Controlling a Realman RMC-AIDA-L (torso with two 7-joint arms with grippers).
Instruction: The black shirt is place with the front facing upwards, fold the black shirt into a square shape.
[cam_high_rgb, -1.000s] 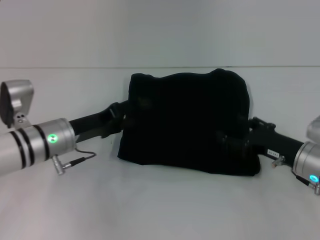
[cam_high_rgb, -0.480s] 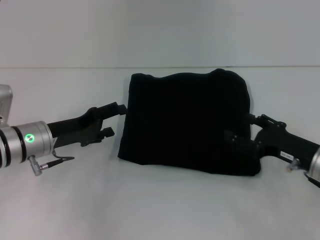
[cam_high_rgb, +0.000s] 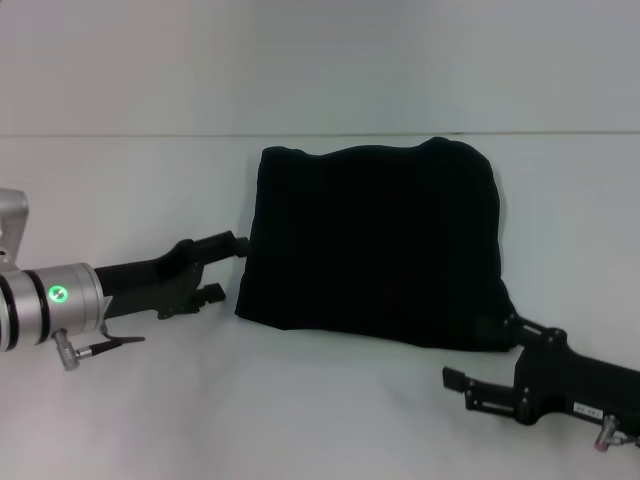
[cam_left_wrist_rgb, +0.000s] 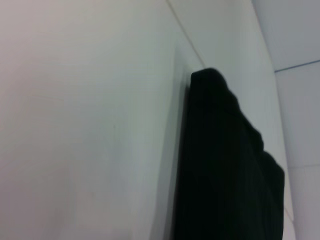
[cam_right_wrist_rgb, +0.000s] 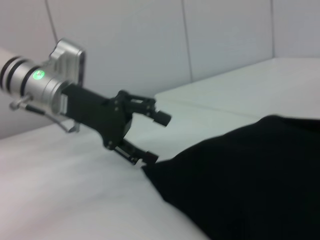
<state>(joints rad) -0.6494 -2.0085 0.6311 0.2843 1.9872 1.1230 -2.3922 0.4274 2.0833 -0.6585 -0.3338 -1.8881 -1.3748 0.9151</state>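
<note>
Both hands are at the edges of the folded black shirt (cam_high_rgb: 370, 245), left hand (cam_high_rgb: 222, 266) and right hand (cam_high_rgb: 468, 390) spread empty; any snag could unfold it.

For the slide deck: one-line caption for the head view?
Black shirt folded into a rough square on the white table; left gripper and right gripper open at its edges.

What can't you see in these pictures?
- The print and neck label of the black shirt: not visible in any view; only plain black folded fabric shows.
- The left wrist view: its own fingers are out of frame; only the shirt's edge and the white table show.
- The right gripper: in the head view the picture's edges cut off its arm.
- The left gripper is seen open beside the shirt.
</note>
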